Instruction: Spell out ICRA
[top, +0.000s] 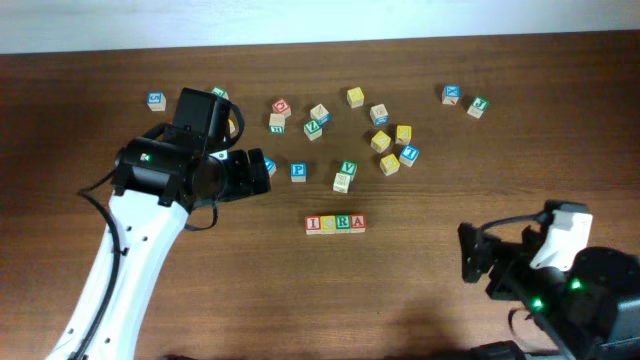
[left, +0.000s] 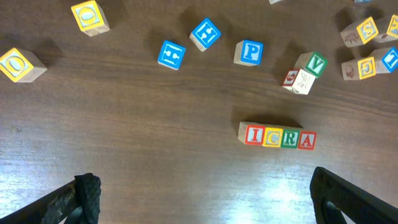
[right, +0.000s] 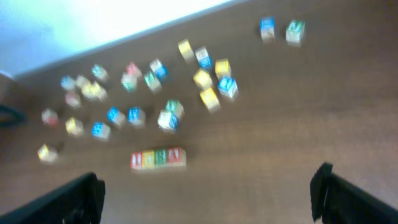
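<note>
Evidently we are done | ICRA cubes (top: 335, 223) touch, reading as one word | left gripper (left: 203, 186), right gripper (right: 208, 186) clear of them, jaws apart

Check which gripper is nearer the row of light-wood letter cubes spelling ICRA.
Left. The left gripper sits up-left of the ICRA cube row; right gripper farther, lower right.

Overhead looks straight down on the whole table (top: 420, 290); left wrist looks down close over the ICRA row (left: 277, 137), right wrist obliquely from farther off, blurred; all three share that row.
</note>
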